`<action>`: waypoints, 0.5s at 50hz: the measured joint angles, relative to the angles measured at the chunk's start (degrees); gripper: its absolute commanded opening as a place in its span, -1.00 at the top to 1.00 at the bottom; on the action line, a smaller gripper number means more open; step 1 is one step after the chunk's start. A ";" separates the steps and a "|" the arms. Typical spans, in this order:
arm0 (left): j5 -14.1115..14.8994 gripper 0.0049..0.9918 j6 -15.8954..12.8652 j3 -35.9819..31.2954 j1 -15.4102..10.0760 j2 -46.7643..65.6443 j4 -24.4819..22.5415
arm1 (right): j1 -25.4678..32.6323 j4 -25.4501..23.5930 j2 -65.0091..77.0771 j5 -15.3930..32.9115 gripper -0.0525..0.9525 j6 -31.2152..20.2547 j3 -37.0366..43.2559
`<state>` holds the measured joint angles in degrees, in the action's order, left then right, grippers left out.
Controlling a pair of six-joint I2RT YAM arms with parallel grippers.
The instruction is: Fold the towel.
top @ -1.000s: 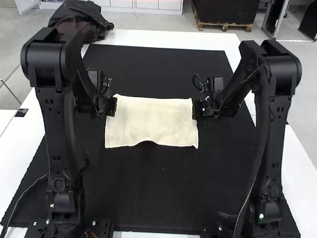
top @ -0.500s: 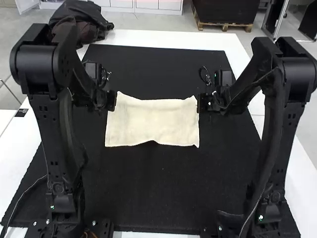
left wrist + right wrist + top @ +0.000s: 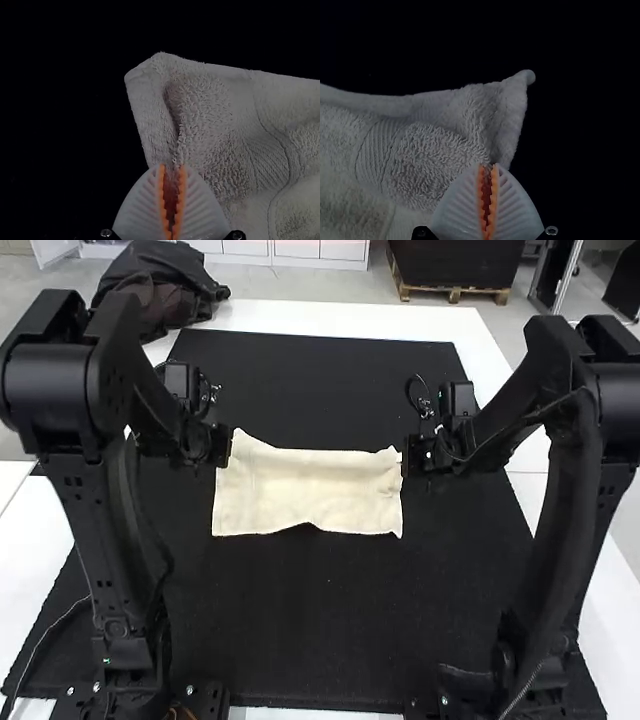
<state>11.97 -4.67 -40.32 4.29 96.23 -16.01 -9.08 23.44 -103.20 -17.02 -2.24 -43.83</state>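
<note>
Your left gripper (image 3: 172, 166) and right gripper (image 3: 488, 166) are clamped on the towel (image 3: 305, 490) near its far corners, over the mat (image 3: 320, 620); pull unevenly and you could lose a pinch or skew the fold.

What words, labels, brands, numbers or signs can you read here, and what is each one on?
There are none that I can read.
Towel: no lettering, just woven ribbed bands.
Black mat: no writing that I can make out.
Left arm and right arm: nothing legible; any marking there is too small to read.
</note>
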 measured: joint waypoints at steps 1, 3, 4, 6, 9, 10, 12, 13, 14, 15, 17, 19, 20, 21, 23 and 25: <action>0.04 0.97 0.00 0.11 0.00 -0.28 0.07 | 0.00 -0.26 0.37 -0.07 0.94 0.00 0.09; 0.07 0.97 0.00 0.33 0.00 -0.90 0.44 | 0.00 -0.61 1.14 -0.22 0.94 -0.02 0.31; 0.07 0.97 0.00 0.48 0.00 -1.25 0.61 | 0.00 -0.76 1.55 -0.33 0.94 -0.04 0.44; 0.09 0.97 0.00 0.72 0.00 -1.90 1.16 | 0.00 -1.22 2.64 -0.42 0.94 -0.13 0.83; 0.11 0.97 0.00 0.96 0.00 -2.99 2.12 | 0.00 -2.14 4.04 -0.61 0.94 -0.35 1.29; 0.11 0.97 0.00 1.05 -0.02 -3.37 2.43 | 0.04 -2.54 4.63 -0.66 0.94 -0.42 1.51; 0.13 0.97 0.00 1.25 0.00 -4.09 2.97 | 0.11 -3.17 5.42 -0.81 0.94 -0.55 1.81; 0.20 0.97 0.00 1.42 0.00 -4.46 3.19 | 0.20 -3.78 5.97 -0.96 0.94 -0.61 1.97; 0.26 0.97 0.00 1.60 0.00 -4.85 3.37 | 0.22 -4.20 6.29 -1.05 0.94 -0.68 2.08; 0.28 0.97 0.00 1.73 0.00 -5.16 3.58 | 0.26 -4.70 6.71 -1.16 0.94 -0.76 2.19; 0.31 0.97 0.00 2.19 -0.02 -5.88 3.78 | 0.33 -5.62 7.34 -1.33 0.94 -0.85 2.40; 0.31 0.97 0.00 2.64 0.00 -6.54 3.87 | 0.33 -6.82 8.11 -1.66 0.94 -0.90 2.60; 0.31 0.97 0.00 2.84 0.00 -6.86 4.07 | 0.33 -7.30 8.39 -1.70 0.94 -0.94 2.67; 0.31 0.97 0.00 3.02 0.00 -7.21 4.26 | 0.33 -7.67 8.70 -1.84 0.94 -0.98 2.73; 0.31 0.97 0.00 3.30 0.00 -7.80 4.79 | 0.33 -8.90 9.29 -2.01 0.94 -1.05 2.82; 0.31 0.97 0.00 3.41 0.00 -8.31 5.86 | 0.33 -9.68 9.73 -2.16 0.94 -1.20 2.89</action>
<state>12.27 -4.67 -36.91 4.29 87.92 -10.15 -8.75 13.76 -93.47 -19.18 -3.44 -40.95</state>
